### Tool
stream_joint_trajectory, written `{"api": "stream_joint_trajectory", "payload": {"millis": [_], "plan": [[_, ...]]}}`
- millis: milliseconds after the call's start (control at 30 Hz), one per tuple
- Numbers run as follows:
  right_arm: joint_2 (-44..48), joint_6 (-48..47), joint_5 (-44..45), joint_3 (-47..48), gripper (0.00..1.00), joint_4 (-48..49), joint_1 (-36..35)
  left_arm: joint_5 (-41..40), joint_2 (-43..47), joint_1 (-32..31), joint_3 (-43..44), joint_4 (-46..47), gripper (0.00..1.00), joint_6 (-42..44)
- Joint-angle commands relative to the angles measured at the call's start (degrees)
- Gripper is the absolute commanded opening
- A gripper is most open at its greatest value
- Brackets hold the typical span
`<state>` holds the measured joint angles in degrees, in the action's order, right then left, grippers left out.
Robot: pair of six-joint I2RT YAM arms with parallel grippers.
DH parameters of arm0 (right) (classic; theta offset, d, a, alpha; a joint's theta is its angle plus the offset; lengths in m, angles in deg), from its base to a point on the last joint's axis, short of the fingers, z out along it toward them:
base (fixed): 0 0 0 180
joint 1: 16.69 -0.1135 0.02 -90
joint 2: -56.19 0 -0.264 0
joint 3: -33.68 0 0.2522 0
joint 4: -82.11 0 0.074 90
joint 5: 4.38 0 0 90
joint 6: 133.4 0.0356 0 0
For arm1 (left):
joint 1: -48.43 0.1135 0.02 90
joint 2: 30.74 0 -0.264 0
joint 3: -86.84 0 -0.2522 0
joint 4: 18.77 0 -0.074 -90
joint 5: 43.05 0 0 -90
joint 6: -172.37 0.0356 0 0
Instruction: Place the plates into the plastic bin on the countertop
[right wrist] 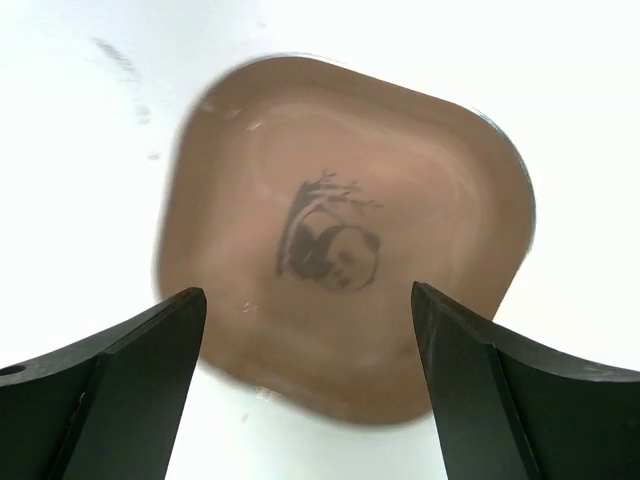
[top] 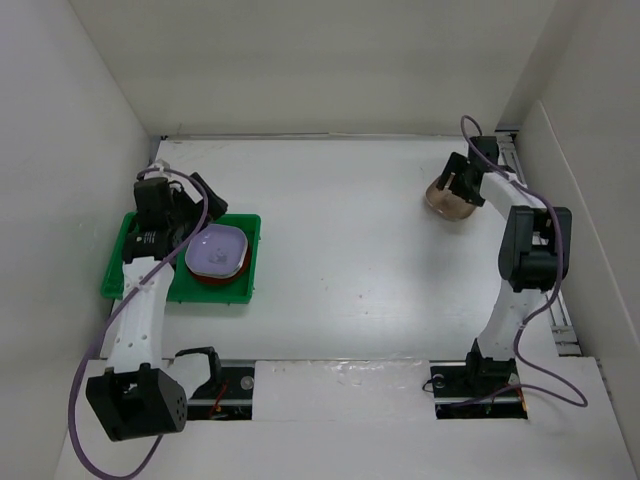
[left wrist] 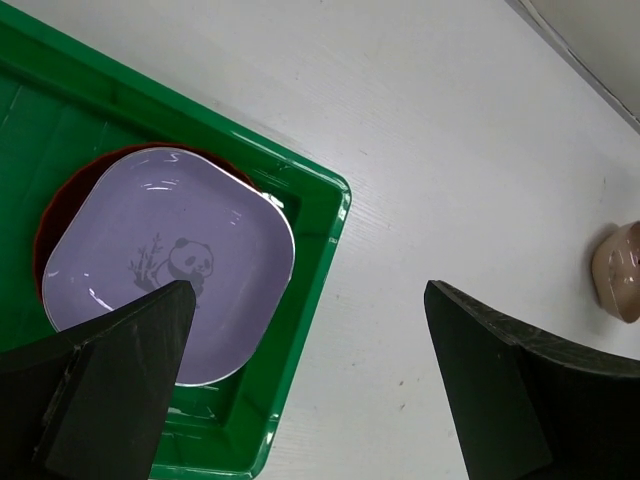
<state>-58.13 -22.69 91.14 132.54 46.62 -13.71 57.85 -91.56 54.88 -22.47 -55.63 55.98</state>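
the green plastic bin (top: 249,262), at 9 o'clock on the worktop (top: 350,260), already holds a lavender plate (top: 217,250) on a red-brown plate (left wrist: 48,215). the tan-pink plate (right wrist: 350,180) at 2 o'clock is not yet placed. the left gripper (left wrist: 310,288) and the right gripper (right wrist: 308,295) are spread and hold nothing.

A lavender plate (top: 217,250) sits on a red-brown plate (top: 214,278) in the green bin (top: 205,293) at left, while the right gripper (top: 453,184) hangs over a tan plate (top: 446,206) at far right.

A silvery rail (top: 567,328) (metal, apparently slotted) runs along the right-hand edge.
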Motion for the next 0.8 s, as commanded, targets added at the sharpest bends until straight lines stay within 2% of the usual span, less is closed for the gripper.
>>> {"api": "stream_joint_trajectory", "payload": {"millis": [0, 100, 133, 167, 200, 333, 467, 500, 633, 767], "plan": [[7.70, -0.32, -1.92, -1.59, 0.89, 4.77, -0.08, 2.37, -0.17, -0.13, 2.39, 2.17, 1.00, 0.90], [11.74, 0.21, 0.44, -3.26, 0.90, 3.82, 0.44, 2.56, -1.40, -2.66, 3.71, 2.17, 1.00, 0.90], [13.23, 0.21, 2.11, -3.27, 0.90, 2.94, 0.44, 0.38, -2.28, -4.94, 4.24, 2.17, 1.00, 0.90], [13.86, 0.82, 3.61, -4.23, 0.90, 2.06, 0.44, -3.65, -2.81, -10.01, 4.85, 2.17, 1.00, 0.90], [14.39, 0.82, 4.75, -5.02, 0.91, 2.05, 0.97, -3.69, -3.51, -11.37, 5.47, 1.65, 1.00, 0.21], [15.53, 1.35, 4.76, -11.96, 0.91, 3.98, 3.42, -1.76, -4.75, -12.17, 6.96, 2.17, 1.00, -0.41], [14.04, 0.82, 4.76, -14.25, 0.90, 5.12, 4.93, 0.00, -5.89, -13.40, 8.29, 2.17, 1.00, -0.41], [13.43, 0.82, 4.76, -14.26, 0.90, 5.13, 5.54, -4.00, -5.89, -16.97, 9.42, 1.48, 1.00, -0.41], [9.39, 0.82, 3.36, -14.27, 0.85, 6.44, 6.07, -7.11, -8.35, -23.84, 11.71, 0.68, 1.00, -1.20], [5.16, -0.49, 1.25, -10.05, 0.71, 4.17, 6.60, -10.26, -11.60, -29.39, 13.11, 0.16, 1.00, -2.34]]}}
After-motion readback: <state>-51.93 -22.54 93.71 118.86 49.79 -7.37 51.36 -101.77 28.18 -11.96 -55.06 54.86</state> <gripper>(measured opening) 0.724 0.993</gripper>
